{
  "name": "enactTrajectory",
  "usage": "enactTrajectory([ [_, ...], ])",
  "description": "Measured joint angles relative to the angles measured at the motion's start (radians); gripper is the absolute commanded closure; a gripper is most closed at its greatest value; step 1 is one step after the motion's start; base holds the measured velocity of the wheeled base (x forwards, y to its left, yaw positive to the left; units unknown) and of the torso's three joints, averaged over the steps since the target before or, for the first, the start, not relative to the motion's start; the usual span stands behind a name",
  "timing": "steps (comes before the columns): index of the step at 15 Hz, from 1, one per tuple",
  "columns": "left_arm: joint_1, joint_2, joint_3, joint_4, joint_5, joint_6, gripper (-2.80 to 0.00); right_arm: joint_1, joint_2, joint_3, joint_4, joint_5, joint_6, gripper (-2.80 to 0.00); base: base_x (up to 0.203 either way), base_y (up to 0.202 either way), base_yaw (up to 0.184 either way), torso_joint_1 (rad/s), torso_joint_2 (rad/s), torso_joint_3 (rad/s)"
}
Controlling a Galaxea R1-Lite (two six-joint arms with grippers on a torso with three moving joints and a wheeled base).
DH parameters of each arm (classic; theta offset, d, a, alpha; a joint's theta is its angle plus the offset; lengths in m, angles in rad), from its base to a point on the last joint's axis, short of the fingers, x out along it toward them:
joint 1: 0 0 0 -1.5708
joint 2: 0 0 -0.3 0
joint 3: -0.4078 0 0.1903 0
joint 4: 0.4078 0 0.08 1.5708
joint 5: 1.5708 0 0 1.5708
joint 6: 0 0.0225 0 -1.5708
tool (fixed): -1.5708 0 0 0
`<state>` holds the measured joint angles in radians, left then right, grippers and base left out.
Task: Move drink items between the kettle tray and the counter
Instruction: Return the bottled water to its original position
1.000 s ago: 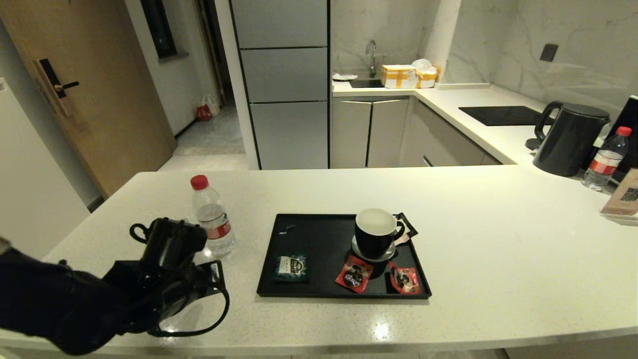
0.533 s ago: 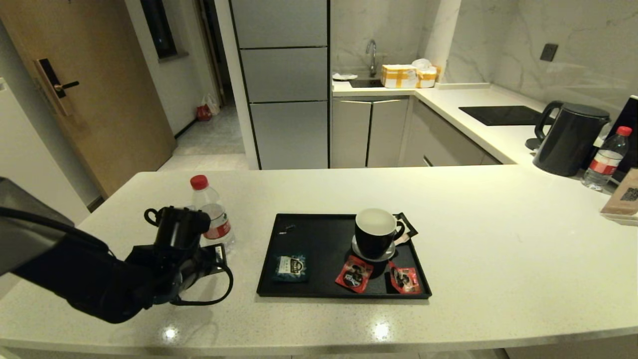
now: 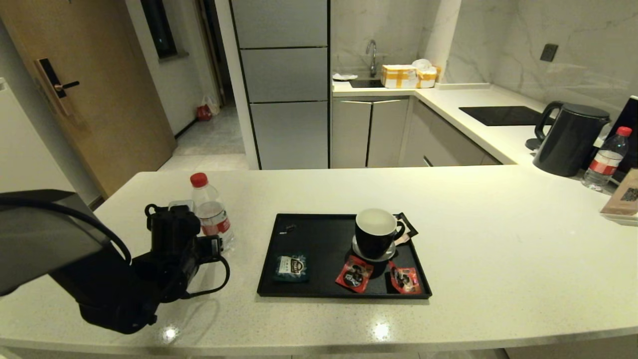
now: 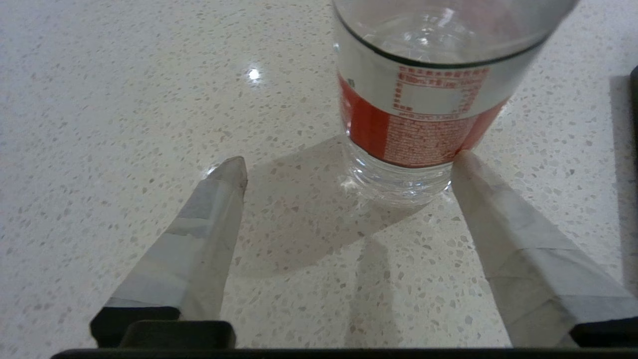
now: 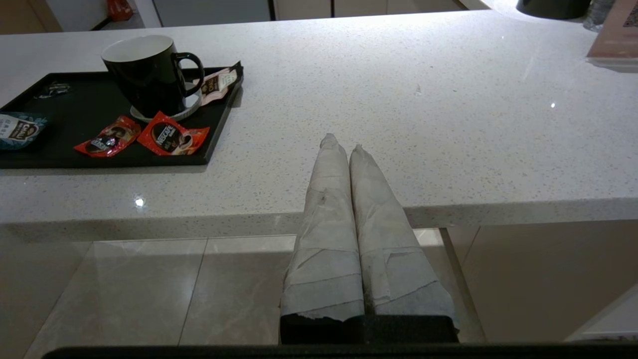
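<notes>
The small water bottle (image 3: 210, 214) with red cap and red label stands upright on the off-white counter (image 3: 498, 239), left of the black kettle tray (image 3: 319, 234). My left gripper (image 4: 347, 164) is open low at the bottle's (image 4: 423, 99) base. One fingertip (image 4: 461, 159) touches the bottle's side; the other (image 4: 232, 172) stands well apart from it. In the head view the left gripper (image 3: 192, 219) sits just left of the bottle. The teal sachet (image 3: 291, 267) lies flat in the tray's front left. My right gripper (image 5: 343, 142) is shut and empty, parked at the counter's front edge.
On the tray stand a black mug (image 3: 375, 233) on a coaster and two red sachets (image 3: 354, 273) (image 3: 404, 279). A black kettle (image 3: 568, 139), a second bottle (image 3: 605, 159) and a brown card (image 3: 623, 199) stand far right. A black hob (image 3: 501, 114) lies behind.
My left arm has pushed forward. Its gripper has moved from in front of the bottle to right beside the bottle's base. The bottle and tray items have not moved.
</notes>
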<state>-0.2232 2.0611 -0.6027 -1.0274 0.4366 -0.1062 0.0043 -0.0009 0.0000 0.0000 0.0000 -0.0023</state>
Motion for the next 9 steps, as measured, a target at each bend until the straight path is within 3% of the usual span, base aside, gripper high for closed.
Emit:
enactTrajectory([
  [9,-0.010,0.039,-0.059,0.003,-0.023,0.030,-2.80,0.000,0.000,0.000,0.000,0.000,0.000,0.00,0.000,0.000,0.000,0.000,0.00,0.000],
])
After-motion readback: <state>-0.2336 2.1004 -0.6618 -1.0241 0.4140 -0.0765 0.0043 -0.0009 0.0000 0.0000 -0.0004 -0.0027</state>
